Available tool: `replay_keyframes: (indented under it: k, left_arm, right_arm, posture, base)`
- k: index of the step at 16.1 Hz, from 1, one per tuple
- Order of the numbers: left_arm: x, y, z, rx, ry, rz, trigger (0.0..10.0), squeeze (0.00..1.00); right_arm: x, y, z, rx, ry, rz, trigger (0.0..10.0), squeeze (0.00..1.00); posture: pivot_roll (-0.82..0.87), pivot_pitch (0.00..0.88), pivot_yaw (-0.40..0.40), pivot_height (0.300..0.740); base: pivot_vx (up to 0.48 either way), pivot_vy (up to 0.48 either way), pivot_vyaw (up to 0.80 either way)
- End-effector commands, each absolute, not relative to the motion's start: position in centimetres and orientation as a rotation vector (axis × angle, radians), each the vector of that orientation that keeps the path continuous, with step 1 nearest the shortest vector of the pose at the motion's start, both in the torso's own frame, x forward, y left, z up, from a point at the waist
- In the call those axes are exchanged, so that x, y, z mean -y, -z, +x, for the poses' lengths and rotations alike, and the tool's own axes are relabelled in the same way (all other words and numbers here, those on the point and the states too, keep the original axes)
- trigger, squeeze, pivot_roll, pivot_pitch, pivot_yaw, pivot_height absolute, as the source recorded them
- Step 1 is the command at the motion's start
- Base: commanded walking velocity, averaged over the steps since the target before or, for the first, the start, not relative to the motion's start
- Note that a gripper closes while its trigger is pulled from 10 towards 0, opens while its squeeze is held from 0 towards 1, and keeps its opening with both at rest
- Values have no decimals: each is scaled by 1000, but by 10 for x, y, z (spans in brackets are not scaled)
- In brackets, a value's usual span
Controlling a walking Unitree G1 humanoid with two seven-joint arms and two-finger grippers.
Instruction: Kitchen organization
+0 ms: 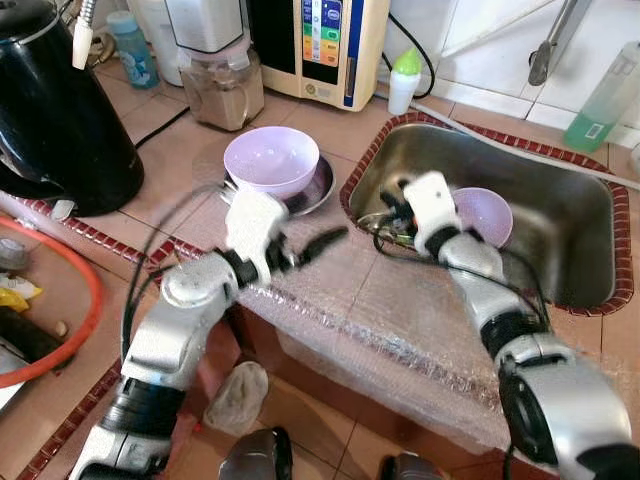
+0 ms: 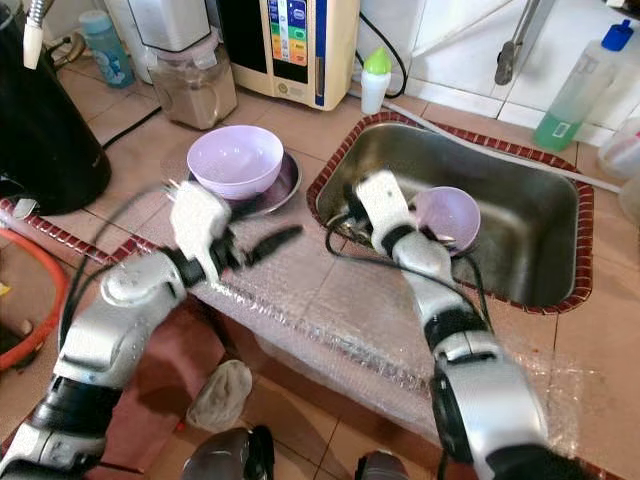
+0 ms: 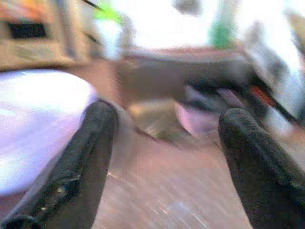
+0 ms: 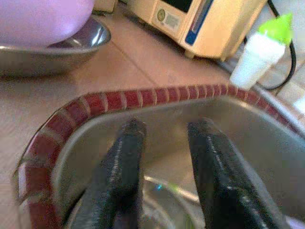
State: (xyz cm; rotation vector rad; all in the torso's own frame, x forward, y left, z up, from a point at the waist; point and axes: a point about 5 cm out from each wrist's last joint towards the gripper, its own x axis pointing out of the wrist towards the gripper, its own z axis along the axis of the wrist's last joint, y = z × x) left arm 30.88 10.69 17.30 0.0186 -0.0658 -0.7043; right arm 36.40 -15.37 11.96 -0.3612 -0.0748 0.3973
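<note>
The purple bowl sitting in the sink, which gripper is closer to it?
Right. The right gripper is over the sink at about rim height, just beside the purple bowl. The left gripper hangs over the counter outside the sink.

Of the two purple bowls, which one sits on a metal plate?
The purple bowl on the counter, left of the sink, sits on the metal plate. The other bowl lies inside the sink.

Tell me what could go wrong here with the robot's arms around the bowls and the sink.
The left gripper hangs open beside the purple bowl, which sits loosely in a steel dish; a sideways bump might tip it. The right gripper, open and low over the sink, could scrape the steel wall or knock the second purple bowl. Its loose black cable might also snag the sink's brick rim.
</note>
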Motion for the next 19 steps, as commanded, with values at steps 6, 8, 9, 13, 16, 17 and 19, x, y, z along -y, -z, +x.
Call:
replay_keyframes:
  k: [6,8,9,13,16,17,19]
  left_arm:
    - [-163,-190,349,67,296,-118,10000,1000]
    - [-168,-194,359,56,251,-156,10000,1000]
    - [-170,-196,363,52,239,-166,10000,1000]
    - [-179,-190,381,-61,140,-252,10000,1000]
    - [-176,-184,388,-144,140,-337,10000,910]
    - [-174,-182,391,-165,154,-355,5529,149]
    - [-168,-180,392,-197,199,-382,0,0]
  right_arm:
    - [142,-114,338,181,-382,-192,10000,0]
    - [137,-118,328,217,-405,-176,10000,0]
    - [135,-120,324,225,-419,-176,10000,0]
    - [127,-127,310,243,-470,-152,10000,0]
    - [122,-134,305,248,-482,-151,10000,0]
    - [121,-136,305,244,-483,-150,10000,0]
    - [119,-137,304,236,-488,-148,10000,0]
  posture:
    - [13,73,57,740]
    - [-3,75,69,740]
    - [-10,77,73,740]
    - [-28,83,87,740]
    - [-29,86,89,740]
    - [-28,88,90,740]
    - [-24,90,94,740]
  base:
    - [0,0,0]
    - [0,0,0]
    - [0,0,0]
    - [0,0,0]
    - [0,0,0]
    - [0,0,0]
    - [0,0,0]
